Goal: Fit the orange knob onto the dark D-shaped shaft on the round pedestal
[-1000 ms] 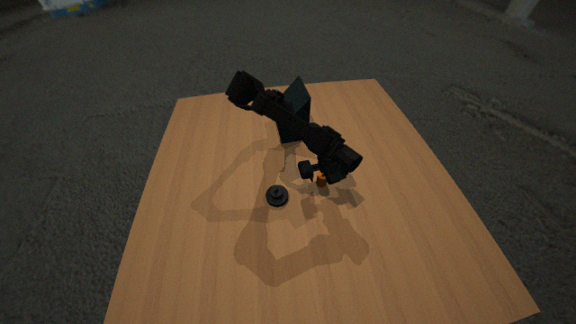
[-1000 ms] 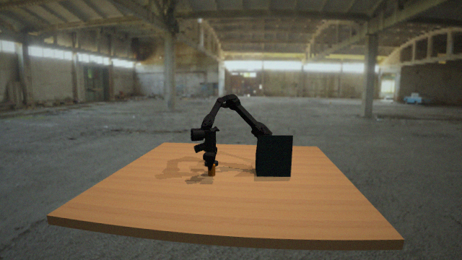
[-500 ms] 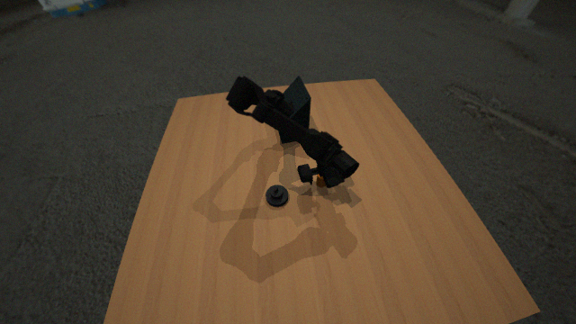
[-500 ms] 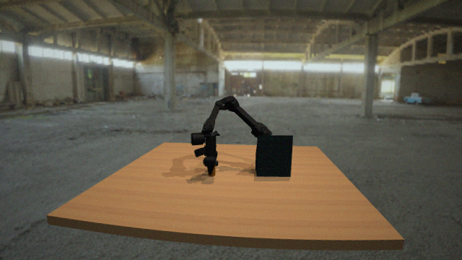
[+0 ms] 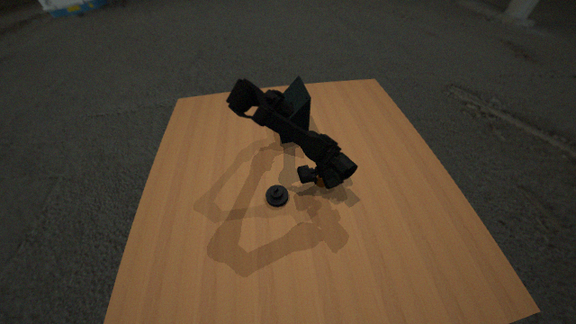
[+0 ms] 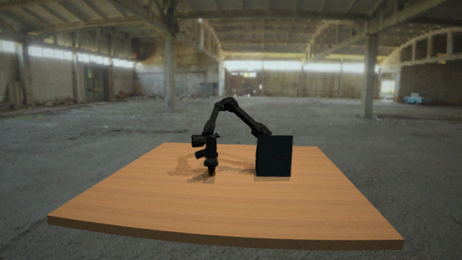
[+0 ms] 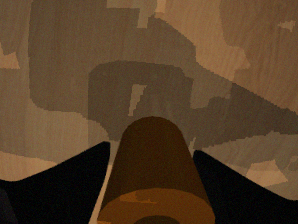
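Observation:
The orange knob (image 5: 320, 181) (image 7: 154, 170) stands upright on the table. In the wrist view its top ring and part of its hole show at the bottom edge, cut off by the frame. My gripper (image 7: 152, 153) (image 6: 211, 172) points down around the knob, one finger on each side. The fingers are part closed, and a thin strip of table shows between the left finger and the knob, so it is open. The dark round pedestal (image 5: 272, 202) with its short shaft (image 5: 276, 192) stands to the left of the gripper in the top view; it does not show in the other views.
The wooden table (image 5: 252, 297) (image 6: 231, 217) carries everything. The arm's dark box-shaped base (image 5: 301, 108) (image 6: 274, 156) stands behind the gripper in the top view and to its right in the exterior view. Shadows of the arm lie over the table around the knob.

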`<state>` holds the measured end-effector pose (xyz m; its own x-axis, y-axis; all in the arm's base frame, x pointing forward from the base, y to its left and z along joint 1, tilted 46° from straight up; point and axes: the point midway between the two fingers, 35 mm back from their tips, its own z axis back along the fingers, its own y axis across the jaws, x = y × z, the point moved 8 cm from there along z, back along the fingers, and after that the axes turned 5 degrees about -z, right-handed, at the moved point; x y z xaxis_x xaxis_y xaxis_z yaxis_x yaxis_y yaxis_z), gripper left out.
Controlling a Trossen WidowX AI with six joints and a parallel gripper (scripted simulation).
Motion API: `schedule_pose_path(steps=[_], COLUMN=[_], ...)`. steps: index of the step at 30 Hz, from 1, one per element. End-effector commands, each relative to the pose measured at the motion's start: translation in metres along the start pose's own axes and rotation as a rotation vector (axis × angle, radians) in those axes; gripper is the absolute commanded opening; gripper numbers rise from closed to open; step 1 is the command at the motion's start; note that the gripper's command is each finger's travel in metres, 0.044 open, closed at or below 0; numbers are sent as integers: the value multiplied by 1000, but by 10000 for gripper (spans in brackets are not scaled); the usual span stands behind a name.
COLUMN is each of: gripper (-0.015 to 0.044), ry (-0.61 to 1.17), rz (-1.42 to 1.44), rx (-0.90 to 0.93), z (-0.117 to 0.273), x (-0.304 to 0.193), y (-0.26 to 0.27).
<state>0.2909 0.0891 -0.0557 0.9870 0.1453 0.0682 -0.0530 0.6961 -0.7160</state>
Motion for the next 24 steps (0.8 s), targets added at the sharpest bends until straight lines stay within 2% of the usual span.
schedule_pose_path(steps=[1, 6, 12, 24], gripper=[190, 157, 0, 0], ry=[-1, -1, -2, 0], rz=[3, 3, 4, 1], rx=[-3, -3, 6, 9], z=[0, 0, 23, 113], x=[0, 0, 4, 2], y=[0, 0, 5, 15])
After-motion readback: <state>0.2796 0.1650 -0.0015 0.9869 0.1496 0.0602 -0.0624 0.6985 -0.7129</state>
